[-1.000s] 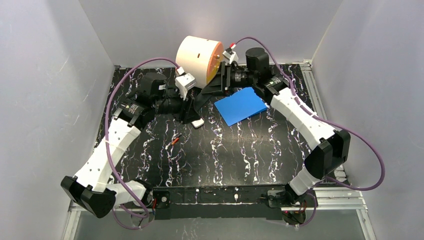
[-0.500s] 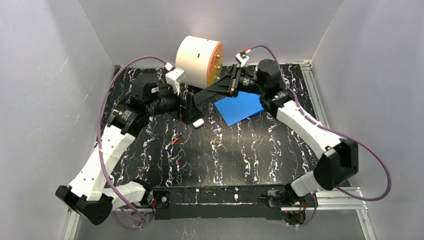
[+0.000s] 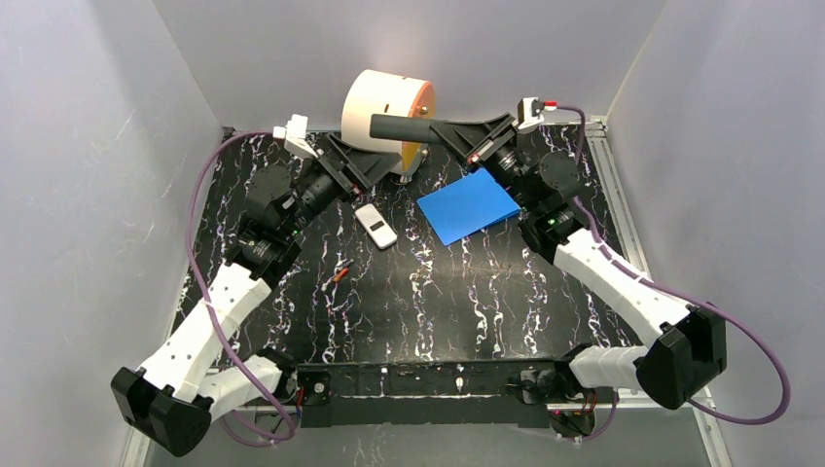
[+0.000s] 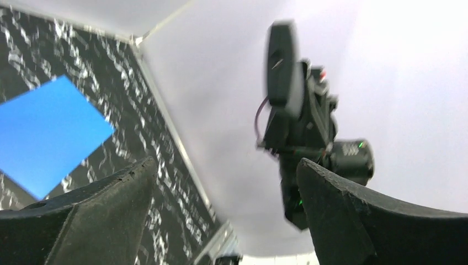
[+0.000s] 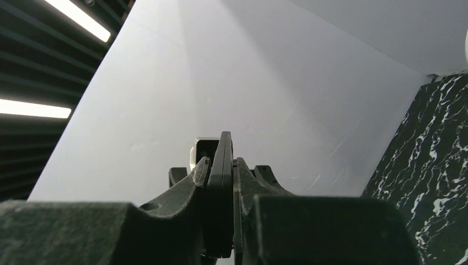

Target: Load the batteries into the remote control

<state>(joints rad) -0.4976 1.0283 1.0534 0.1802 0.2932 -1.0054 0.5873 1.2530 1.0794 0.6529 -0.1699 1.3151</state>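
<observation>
Top external: my right gripper (image 3: 449, 129) clamped on black remote (image 3: 399, 126), held above table (image 3: 467, 292). My left gripper (image 3: 375, 163) spread wide, empty. Both batteries (image 3: 340, 272) loose on table near white remote (image 3: 375, 226). Judgement: none loaded, all loading pending.

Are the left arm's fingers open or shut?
Open. In the left wrist view the left fingers stand wide apart, with nothing held between them, only the wall and the other arm beyond.
</observation>
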